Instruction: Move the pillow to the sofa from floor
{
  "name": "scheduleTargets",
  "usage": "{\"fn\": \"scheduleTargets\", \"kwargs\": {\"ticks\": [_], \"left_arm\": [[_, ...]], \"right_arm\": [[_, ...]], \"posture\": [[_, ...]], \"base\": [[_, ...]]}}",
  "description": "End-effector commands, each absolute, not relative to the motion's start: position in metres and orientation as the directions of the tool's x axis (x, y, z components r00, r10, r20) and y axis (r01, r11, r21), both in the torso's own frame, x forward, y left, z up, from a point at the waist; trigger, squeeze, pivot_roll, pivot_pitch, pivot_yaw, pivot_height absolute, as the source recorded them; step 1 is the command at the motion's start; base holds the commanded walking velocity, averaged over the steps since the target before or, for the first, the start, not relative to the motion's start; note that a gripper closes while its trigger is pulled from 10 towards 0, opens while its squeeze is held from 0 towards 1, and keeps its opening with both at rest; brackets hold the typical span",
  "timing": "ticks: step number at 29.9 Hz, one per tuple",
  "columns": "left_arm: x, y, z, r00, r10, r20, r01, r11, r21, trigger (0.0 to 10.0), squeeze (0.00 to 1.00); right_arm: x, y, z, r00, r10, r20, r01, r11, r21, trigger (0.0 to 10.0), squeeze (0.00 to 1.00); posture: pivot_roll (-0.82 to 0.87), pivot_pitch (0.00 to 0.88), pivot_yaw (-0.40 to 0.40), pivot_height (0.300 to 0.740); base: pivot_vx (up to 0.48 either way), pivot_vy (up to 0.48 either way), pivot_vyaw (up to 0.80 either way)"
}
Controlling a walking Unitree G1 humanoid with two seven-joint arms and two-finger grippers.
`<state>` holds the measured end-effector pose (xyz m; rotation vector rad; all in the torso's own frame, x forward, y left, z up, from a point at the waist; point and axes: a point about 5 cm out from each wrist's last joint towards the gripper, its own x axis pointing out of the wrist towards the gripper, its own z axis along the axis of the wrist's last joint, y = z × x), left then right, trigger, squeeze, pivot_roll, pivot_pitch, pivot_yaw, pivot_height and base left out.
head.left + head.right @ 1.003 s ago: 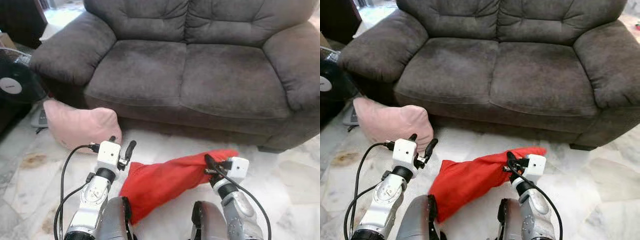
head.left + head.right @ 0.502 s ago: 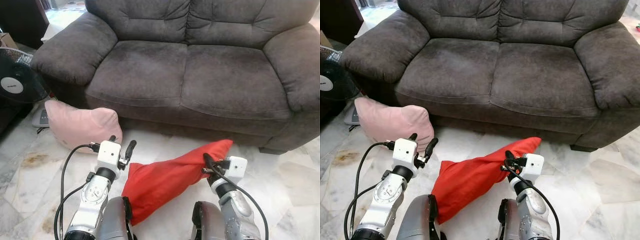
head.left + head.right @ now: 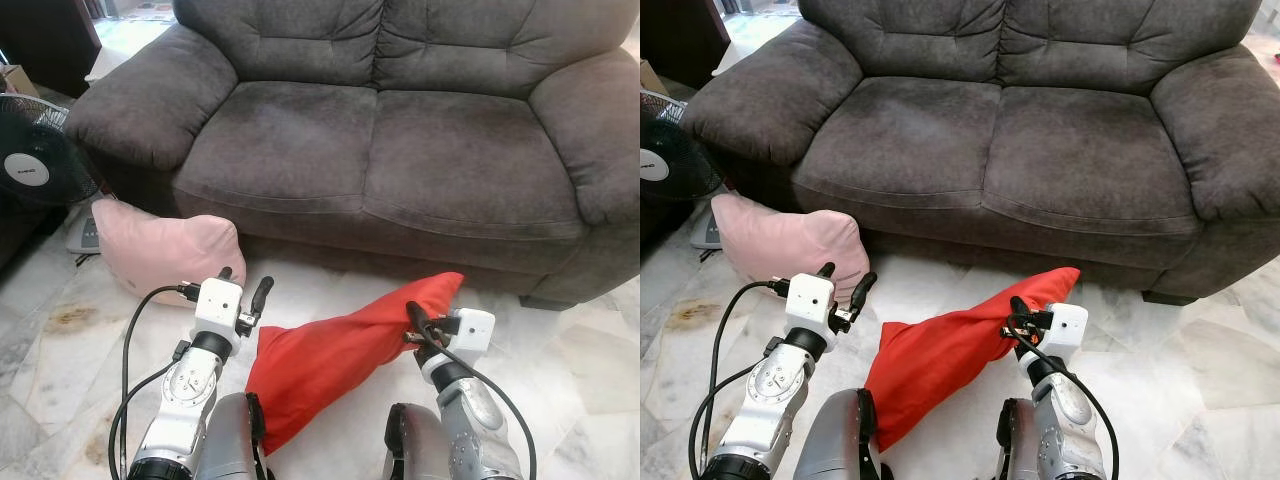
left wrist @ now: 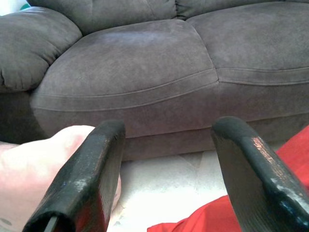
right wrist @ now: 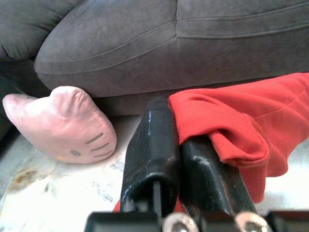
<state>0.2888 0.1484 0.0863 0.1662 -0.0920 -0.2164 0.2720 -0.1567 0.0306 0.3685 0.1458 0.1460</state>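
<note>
Your right gripper (image 3: 1014, 318) jaws pinch just one edge of the red pillow (image 3: 330, 355), which hangs low over the floor (image 3: 60, 340) near the sofa (image 3: 370, 150). It could slip out. Your left gripper (image 3: 243, 293) jaws are apart, holding nothing.

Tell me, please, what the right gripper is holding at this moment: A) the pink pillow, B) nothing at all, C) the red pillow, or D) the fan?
C: the right gripper has its fingers shut on a fold of the red pillow, lifting one end off the floor, while the pink pillow lies untouched by the sofa.
</note>
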Motion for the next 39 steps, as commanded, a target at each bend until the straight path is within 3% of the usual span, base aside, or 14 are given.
{"fn": "scheduleTargets", "kwargs": {"ticks": [1,19,39], "left_arm": [[0.2892,0.1504,0.0862,0.973,-0.220,0.073,0.204,0.963,0.176,10.0,0.00],[0.2891,0.1503,0.0861,0.973,-0.220,0.073,0.204,0.963,0.176,10.0,0.00],[0.2882,0.1530,0.0859,0.974,-0.219,0.066,0.204,0.962,0.183,10.0,0.00]], "right_arm": [[0.2804,-0.1555,0.0502,0.985,0.169,-0.019,-0.152,0.929,0.339,10.0,0.00],[0.2802,-0.1554,0.0506,0.986,0.167,-0.020,-0.151,0.930,0.336,10.0,0.00],[0.2815,-0.1533,0.0493,0.988,0.150,-0.033,-0.132,0.938,0.322,10.0,0.00]], "posture": [[0.11,0.052,0.004,0.571],[0.11,0.052,0.004,0.571],[0.12,0.074,0.012,0.691]], "base": [[0.000,0.000,0.00],[0.000,0.000,0.00],[0.000,0.000,0.00]]}}
